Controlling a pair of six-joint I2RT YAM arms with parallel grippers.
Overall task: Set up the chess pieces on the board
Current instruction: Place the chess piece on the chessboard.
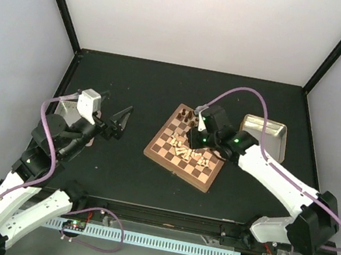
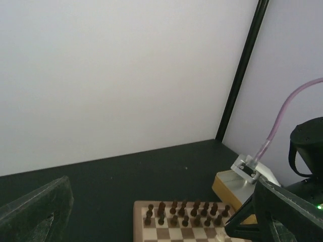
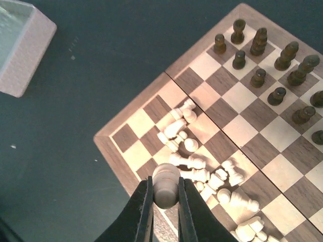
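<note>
Right gripper [image 3: 165,195] clenches 1 pale piece [image 3: 165,180] by its round head, seemingly light and slippery; left gripper [image 1: 122,122] hangs released.

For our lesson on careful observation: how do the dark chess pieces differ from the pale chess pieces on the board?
Colour: the dark pieces are brown, the pale pieces cream. Pose: the dark pieces stand upright; most pale pieces lie toppled. Order: the dark pieces form two neat rows; the pale pieces are heaped together. One pale piece is pinched in the right end effector. Both sets are small and share one board.
</note>
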